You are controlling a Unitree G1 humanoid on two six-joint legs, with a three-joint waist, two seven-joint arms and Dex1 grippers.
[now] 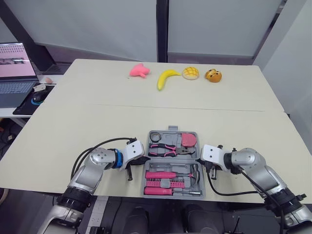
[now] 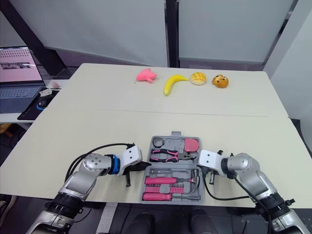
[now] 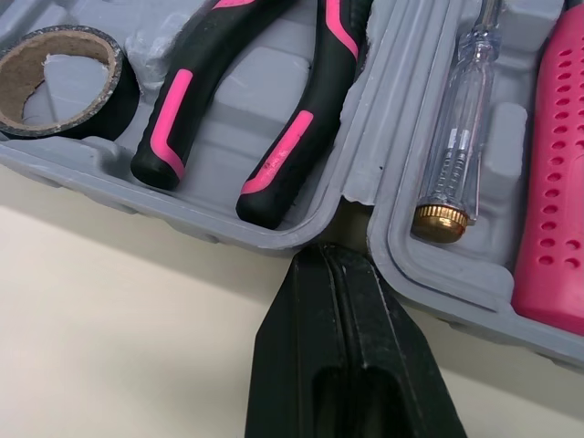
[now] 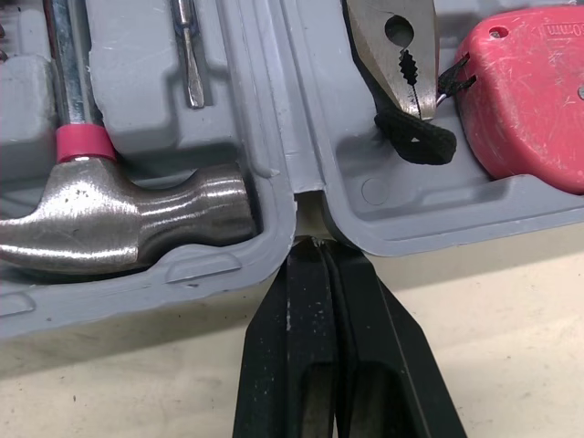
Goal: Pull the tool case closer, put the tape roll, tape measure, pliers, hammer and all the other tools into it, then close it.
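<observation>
The grey tool case (image 1: 169,129) lies open flat near the table's front edge. Its far half holds the black tape roll (image 1: 155,136), pink-handled pliers (image 1: 165,149) and pink tape measure (image 1: 188,140). Its near half holds the hammer (image 1: 171,174), a clear tester screwdriver (image 3: 454,137) and a pink bit holder (image 1: 163,184). My left gripper (image 1: 143,160) is shut, its tips (image 3: 336,255) at the case's left side where the two halves meet. At the same seam on the right side, my right gripper (image 4: 319,248) is shut beside the hammer head (image 4: 128,219).
At the table's far side lie a pink toy (image 1: 139,70), a banana (image 1: 165,78), a bun (image 1: 190,73) and an orange toy (image 1: 213,75). A laptop (image 1: 17,68) sits on a side desk to the left. The case lies close to the front edge.
</observation>
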